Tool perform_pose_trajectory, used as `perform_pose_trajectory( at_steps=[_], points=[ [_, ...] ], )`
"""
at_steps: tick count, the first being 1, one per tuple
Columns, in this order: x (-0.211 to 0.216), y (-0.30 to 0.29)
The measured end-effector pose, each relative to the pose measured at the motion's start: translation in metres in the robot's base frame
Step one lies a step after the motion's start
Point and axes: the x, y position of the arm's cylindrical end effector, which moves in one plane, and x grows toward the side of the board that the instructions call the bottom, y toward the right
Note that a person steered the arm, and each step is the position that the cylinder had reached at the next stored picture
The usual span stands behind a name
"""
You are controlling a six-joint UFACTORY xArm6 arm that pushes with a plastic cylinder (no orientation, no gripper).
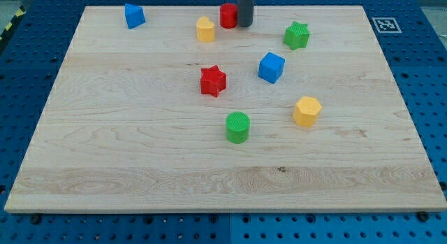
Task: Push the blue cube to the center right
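Note:
The blue cube sits a little right of the board's middle, in the upper half. My tip is near the view's top, right beside the red cylinder on its right, and up-left of the blue cube with a clear gap between them. A green star lies up-right of the blue cube. A red star lies to its left.
A second blue block lies at the top left. A yellow block sits left of the red cylinder. A yellow hexagonal block and a green cylinder lie below the cube. The wooden board rests on a blue perforated table.

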Motion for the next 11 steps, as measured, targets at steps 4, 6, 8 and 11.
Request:
perform_pose_trajectory(
  at_steps=[4,6,8,11],
  points=[
    [0.108,0.006],
    [0.108,-0.007],
    [0.145,0.021],
    [0.150,0.100]
  ],
)
